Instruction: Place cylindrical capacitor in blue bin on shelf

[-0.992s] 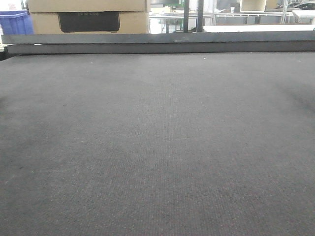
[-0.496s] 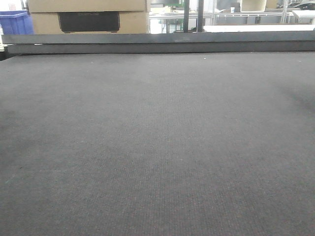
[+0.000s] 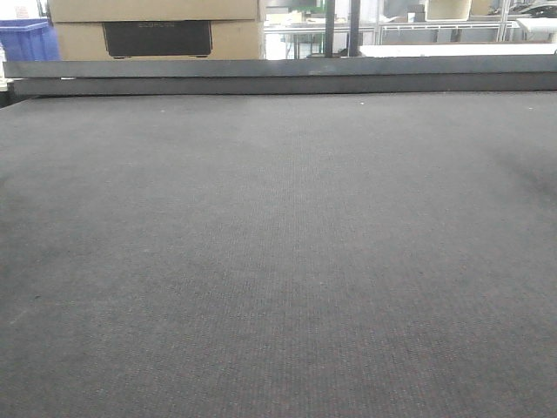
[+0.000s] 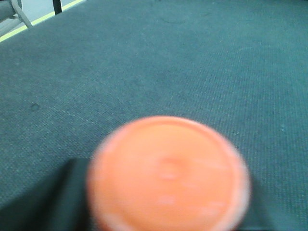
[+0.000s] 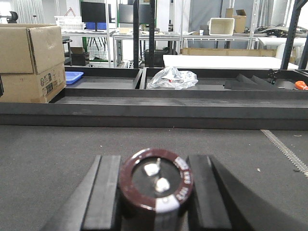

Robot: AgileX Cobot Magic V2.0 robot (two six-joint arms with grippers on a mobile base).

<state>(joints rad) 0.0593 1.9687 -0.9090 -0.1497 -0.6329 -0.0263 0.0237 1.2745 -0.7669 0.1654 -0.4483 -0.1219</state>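
In the right wrist view my right gripper (image 5: pixel 155 166) is shut on the cylindrical capacitor (image 5: pixel 156 187), a stubby maroon cylinder. Its dark end face with two silvery terminals points at the camera, and a black finger (image 5: pixel 108 192) presses it on each side above the dark mat (image 5: pixel 57 149). In the left wrist view a blurred orange round disc (image 4: pixel 168 175) fills the space between the dark fingers of my left gripper (image 4: pixel 168 202), which looks shut on it. The front view shows the mat (image 3: pixel 278 261) and neither arm. The blue bin is in view at the far left, beyond the mat.
A raised dark rail (image 3: pixel 278 77) bounds the far edge of the mat. Beyond it are cardboard boxes (image 5: pixel 31 57), the blue bin (image 3: pixel 24 39), a shallow blue tray (image 5: pixel 73 77), a crumpled plastic bag (image 5: pixel 172 78) and a white table (image 5: pixel 226 61).
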